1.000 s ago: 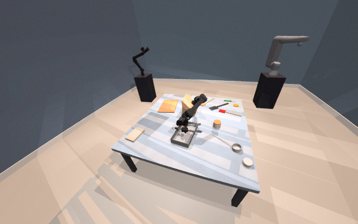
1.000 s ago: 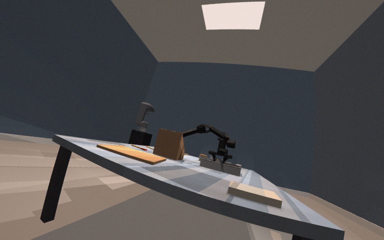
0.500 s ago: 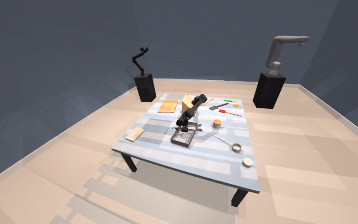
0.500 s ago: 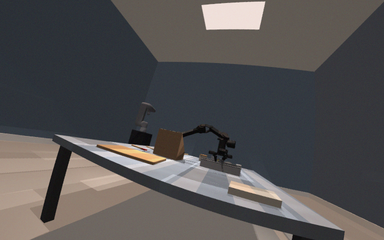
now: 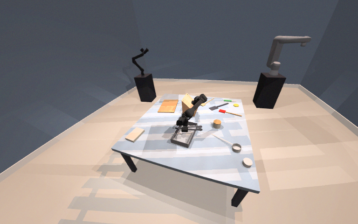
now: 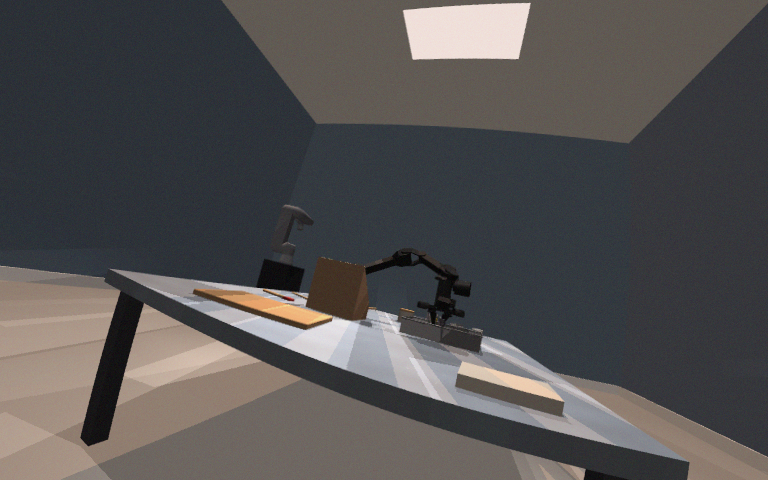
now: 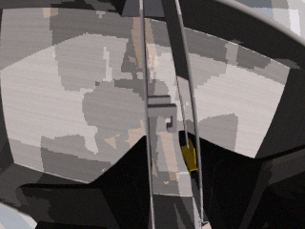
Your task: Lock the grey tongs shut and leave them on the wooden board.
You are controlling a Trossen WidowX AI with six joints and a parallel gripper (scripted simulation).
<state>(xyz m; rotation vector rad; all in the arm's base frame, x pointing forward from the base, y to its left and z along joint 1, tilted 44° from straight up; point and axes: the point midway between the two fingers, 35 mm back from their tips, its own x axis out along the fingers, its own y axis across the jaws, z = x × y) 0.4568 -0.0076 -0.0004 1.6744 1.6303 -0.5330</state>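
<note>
The grey tongs (image 5: 198, 127) (image 7: 175, 38) lie across the roasting tin (image 5: 180, 143) (image 6: 461, 340) (image 7: 48, 110), hinge over one side, tips over the other. My gripper (image 5: 184, 128) (image 6: 440, 321) (image 7: 164, 139) reaches down over the tin and is shut on the tongs' arms. The arms are close together, with a gap still between them. In the wrist view a grey hooked piece (image 7: 162, 109) is on the left arm and a yellow piece (image 7: 190, 159) by the right one. The wooden board (image 5: 168, 105) (image 6: 249, 301) lies flat at the table's far left, with nothing on it.
An upright wooden block (image 5: 186, 105) (image 6: 336, 288) stands between board and arm. A pale flat block (image 5: 134, 134) (image 6: 506, 384) lies left of the tin. A jar with an orange lid (image 5: 216, 122) stands right of it. A long-handled pan (image 5: 236, 148) and several utensils lie farther right.
</note>
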